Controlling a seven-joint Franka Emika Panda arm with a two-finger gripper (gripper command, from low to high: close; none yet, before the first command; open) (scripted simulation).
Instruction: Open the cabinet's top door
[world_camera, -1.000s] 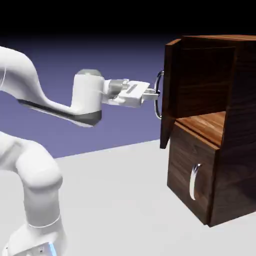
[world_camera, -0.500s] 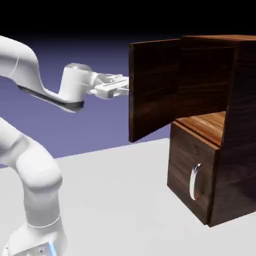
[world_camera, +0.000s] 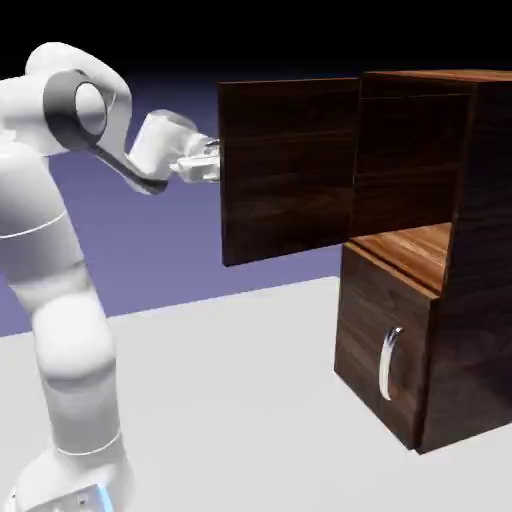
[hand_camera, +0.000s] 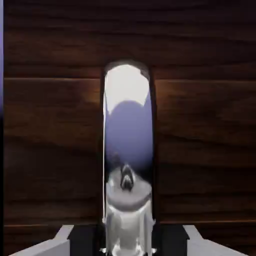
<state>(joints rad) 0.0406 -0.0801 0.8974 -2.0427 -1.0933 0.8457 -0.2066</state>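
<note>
While the top door is standing swung wide out from the cabinet, its dark walnut panel is facing the exterior camera almost flat and is hanging to the left of the cabinet's upper opening. Its right edge is meeting the cabinet's front at the hinge side, and its lower edge is sitting just above the level of the lighter wooden shelf that is showing inside the opened compartment. Below that shelf, the lower door is lying flush with the cabinet front, with its curved silver handle upright on it.

At the door's left edge, the gripper is reaching in from the white arm, and its tips are disappearing behind the panel, so the exterior view is not showing how they are set. In the hand view, the top door's silver handle is running straight up the middle of the picture, large and bright against the dark wood of the door. The two grey fingertips are showing at the bottom edge, one on either side of the handle's lower end, with the handle filling the space between them; the gripper is pinching the handle. The cabinet is resting on the pale grey table, to the right of the arm's base.
</note>
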